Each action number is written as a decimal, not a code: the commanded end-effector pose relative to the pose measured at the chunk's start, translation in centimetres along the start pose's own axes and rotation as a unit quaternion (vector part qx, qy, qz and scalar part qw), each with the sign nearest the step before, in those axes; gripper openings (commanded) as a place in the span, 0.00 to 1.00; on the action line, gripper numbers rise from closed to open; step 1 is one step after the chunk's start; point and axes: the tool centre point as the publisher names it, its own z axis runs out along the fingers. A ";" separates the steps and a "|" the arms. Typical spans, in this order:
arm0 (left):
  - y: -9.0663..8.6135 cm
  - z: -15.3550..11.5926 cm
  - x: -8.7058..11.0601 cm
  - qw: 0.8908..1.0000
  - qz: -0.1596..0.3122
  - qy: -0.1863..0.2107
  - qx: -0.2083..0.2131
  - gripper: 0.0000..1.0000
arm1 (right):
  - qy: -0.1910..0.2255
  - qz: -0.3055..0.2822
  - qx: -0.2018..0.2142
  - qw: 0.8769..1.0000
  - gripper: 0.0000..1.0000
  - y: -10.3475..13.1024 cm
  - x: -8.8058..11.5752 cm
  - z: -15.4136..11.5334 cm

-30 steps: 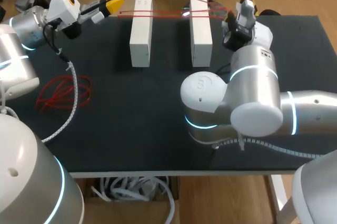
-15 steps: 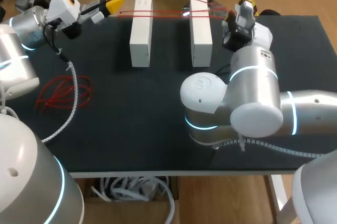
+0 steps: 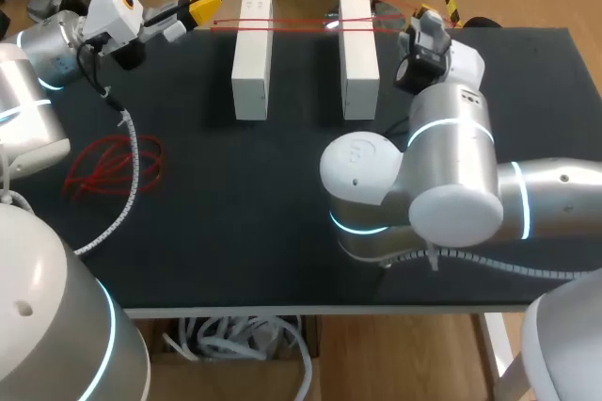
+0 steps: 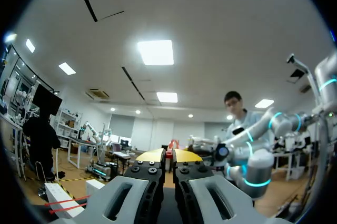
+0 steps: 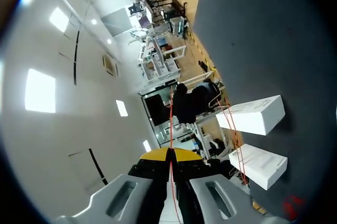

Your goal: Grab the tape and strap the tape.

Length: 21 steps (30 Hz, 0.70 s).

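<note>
Two blocks, both white, are lying parallel and apart toward the far side of the black table [image 3: 235, 232]: the left block [image 3: 252, 57] and the right block [image 3: 358, 57]. The red tape [image 3: 292, 22] is stretching across the far ends of both blocks, its strands crossing their tops and bridging the gap between them, while a further strand is arching beyond them. I am holding one end with my left gripper [image 3: 202, 8], which is sitting just beside the far end of the left block. In the left wrist view its yellow tips are pressing together on a small red piece of the tape. I am holding the other end with my right gripper [image 3: 423, 17], which is hanging just past the far end of the right block. In the right wrist view its tips are pinching a thin red strand that is running straight out ahead of the fingers, with both blocks lying off to one side. Well apart from the blocks, a loose red tangle [image 3: 113, 168] is resting on the table's left part, touching the white coiled cable [image 3: 127, 203] of my left arm.
</note>
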 end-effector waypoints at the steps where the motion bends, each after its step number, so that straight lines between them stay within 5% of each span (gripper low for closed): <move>1: 0.1 0.0 0.0 1.000 0.001 0.000 0.001 0.00 | -0.002 -0.013 -0.001 1.000 0.00 -0.1 0.4 -0.2; 21: 0.1 0.0 0.0 1.000 0.001 0.000 0.001 0.00 | 0.002 -0.026 -0.001 1.000 0.00 -0.2 0.5 -0.2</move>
